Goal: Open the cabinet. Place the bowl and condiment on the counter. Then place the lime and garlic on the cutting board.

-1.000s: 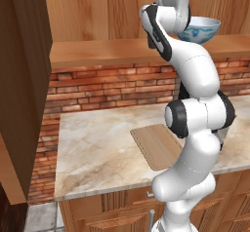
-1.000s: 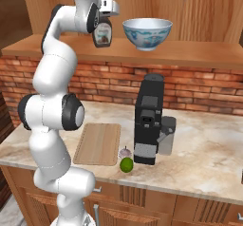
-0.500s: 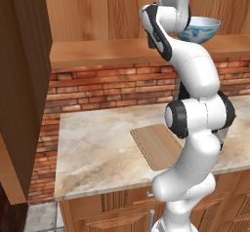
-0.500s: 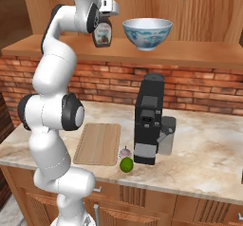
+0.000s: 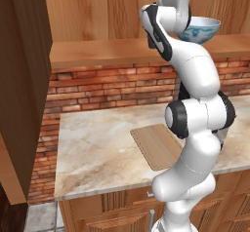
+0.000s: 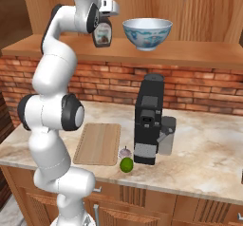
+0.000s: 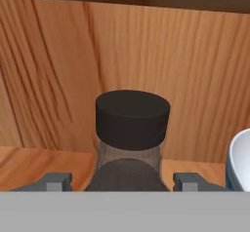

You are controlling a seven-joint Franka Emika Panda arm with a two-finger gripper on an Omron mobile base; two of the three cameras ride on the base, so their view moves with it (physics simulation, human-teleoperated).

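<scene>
While tool (image 7: 128,181) straddles condiment (image 7: 132,128), bowl (image 6: 147,33) just beside

1. Pretty clearly a home kitchen: a beige-cream marble-look stone counter (image 6: 209,149) runs across the middle of the right base view, on brown wood base cabinets with drawer fronts (image 6: 142,211) along the bottom edge.
2. Red brick backsplash (image 6: 190,85) behind it, warm brown wood wall cabinet (image 5: 97,50) up top.
3. A black coffee machine (image 6: 148,118) stands at centre, with a flat light-wood cutting board (image 6: 97,143) to its left.
</scene>
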